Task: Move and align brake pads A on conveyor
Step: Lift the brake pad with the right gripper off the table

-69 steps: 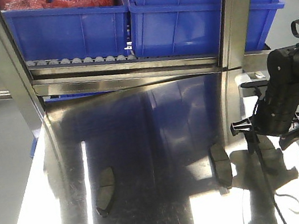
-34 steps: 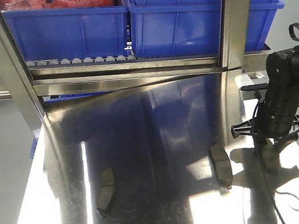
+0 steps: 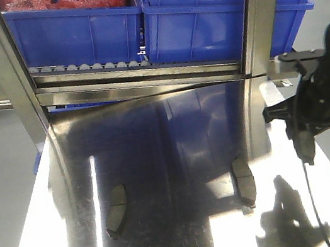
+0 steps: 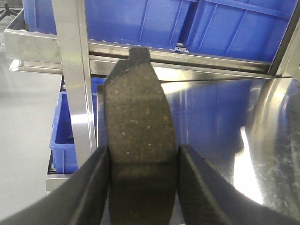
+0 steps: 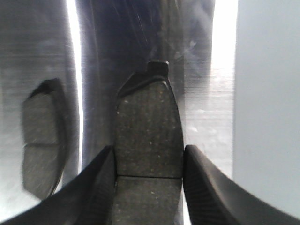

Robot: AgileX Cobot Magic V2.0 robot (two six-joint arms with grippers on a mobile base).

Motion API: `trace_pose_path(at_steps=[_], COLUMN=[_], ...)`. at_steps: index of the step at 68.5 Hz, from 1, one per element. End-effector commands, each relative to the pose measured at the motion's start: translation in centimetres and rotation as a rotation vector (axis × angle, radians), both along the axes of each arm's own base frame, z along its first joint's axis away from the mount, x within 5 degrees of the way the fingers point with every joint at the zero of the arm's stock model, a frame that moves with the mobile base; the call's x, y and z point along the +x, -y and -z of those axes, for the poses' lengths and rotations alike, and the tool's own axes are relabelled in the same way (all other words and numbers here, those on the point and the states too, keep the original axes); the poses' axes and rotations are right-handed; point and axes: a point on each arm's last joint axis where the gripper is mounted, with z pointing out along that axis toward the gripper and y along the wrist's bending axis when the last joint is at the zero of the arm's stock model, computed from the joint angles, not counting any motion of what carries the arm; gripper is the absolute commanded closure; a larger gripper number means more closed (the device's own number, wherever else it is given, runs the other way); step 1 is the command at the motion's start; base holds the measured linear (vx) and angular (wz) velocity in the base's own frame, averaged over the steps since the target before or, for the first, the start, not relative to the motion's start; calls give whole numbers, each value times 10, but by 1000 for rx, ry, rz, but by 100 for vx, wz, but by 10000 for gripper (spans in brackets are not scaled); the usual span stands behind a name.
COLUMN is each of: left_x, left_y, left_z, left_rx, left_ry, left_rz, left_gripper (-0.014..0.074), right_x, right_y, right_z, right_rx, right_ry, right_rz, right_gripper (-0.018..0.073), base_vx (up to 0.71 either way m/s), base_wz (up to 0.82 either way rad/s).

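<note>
Two pads are seen near the middle of the table point(image 3: 168, 142): a left pad point(image 3: 115, 210) and a right pad point(image 3: 244, 183). A third pad point(image 4: 138, 112) is clamped in the left gripper point(image 4: 143, 152), a fourth pad point(image 5: 149, 126) in the right gripper point(image 5: 147, 152). Held by narrow edges, either could be dropped; a roller conveyor is shown behind the table.

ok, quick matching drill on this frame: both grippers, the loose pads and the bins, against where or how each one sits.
1. left gripper
2. right gripper
3. two loose pads
4. blue bins

a. on the roller rack
b. flat on the steel table
c. shut on a pad, facing the rack
d. shut on a second pad, over the table

Pairs: 1-c, 2-d, 3-b, 4-a
</note>
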Motion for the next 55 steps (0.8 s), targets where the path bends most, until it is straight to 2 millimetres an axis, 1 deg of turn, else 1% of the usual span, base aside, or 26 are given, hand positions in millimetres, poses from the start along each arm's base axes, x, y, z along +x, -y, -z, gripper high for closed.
trace_pose_path(at_steps=[1, 3, 7, 8, 10, 21, 33, 43, 55], left_x=[2, 2, 2, 2, 2, 2, 2, 2, 2], left_y=[1, 1, 1, 1, 1, 1, 1, 1, 1], left_z=[-18, -18, -18, -18, -18, -18, -18, -18, -18], left_rx=[-34, -34, -34, -34, -34, -34, -34, -34, -34], left_ry=[123, 123, 123, 123, 123, 123, 123, 123, 123], left_rz=[6, 6, 6, 6, 6, 6, 6, 6, 6], left_gripper=[602, 602, 602, 602, 602, 602, 602, 602, 602], right_x=[-21, -31, -45, -51, -60, -107, -157, -193, -226], right_y=[5, 6, 9, 10, 11, 14, 16, 18, 20], right_z=[-37, -44, -49, -54, -56, -83, -102, -106, -97], right_rx=[-9, -15, -30, -33, -36, -42, -32, -9, -16], right_ry=[196, 238, 291, 317, 344, 547, 760, 878, 985], right_rz=[-16, -19, -27, -29, -32, -54, -80, -82, -96], right_gripper=[571, 571, 571, 571, 571, 571, 571, 571, 571], base_vx=[0, 0, 0, 0, 0, 0, 0, 0, 0], base_wz=[0, 0, 0, 0, 0, 0, 0, 0, 0])
